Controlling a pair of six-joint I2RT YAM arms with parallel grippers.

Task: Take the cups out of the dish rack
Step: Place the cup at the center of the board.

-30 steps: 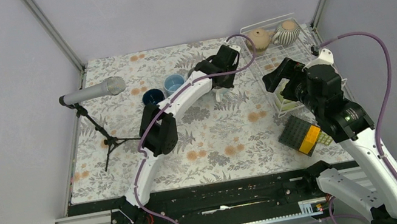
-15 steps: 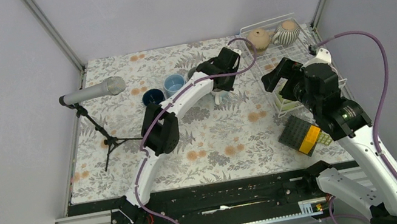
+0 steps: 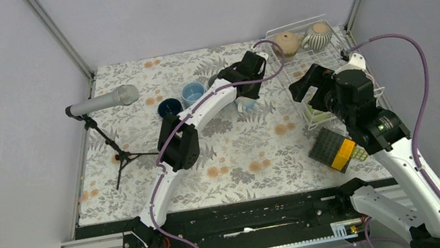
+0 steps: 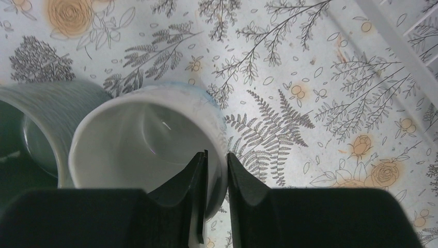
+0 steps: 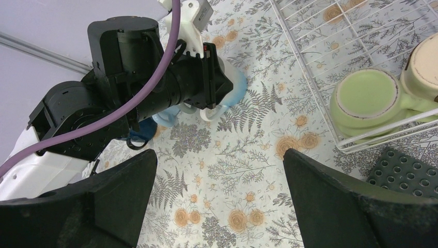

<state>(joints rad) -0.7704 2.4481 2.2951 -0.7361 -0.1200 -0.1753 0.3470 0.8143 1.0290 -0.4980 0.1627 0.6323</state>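
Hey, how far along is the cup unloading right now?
Done: dark blue cup, light blue cup and grey cup stand on the table. In hand: left end effector straddles the rim of the white cup; grip unclear. Left: at least green cup, tan cup and striped cup in the dish rack; right end effector open near it.

No text, label, brand, number or sign is showing legibly in any view; the worktop is carrying only a flower-and-fern print, with no lettering on it.
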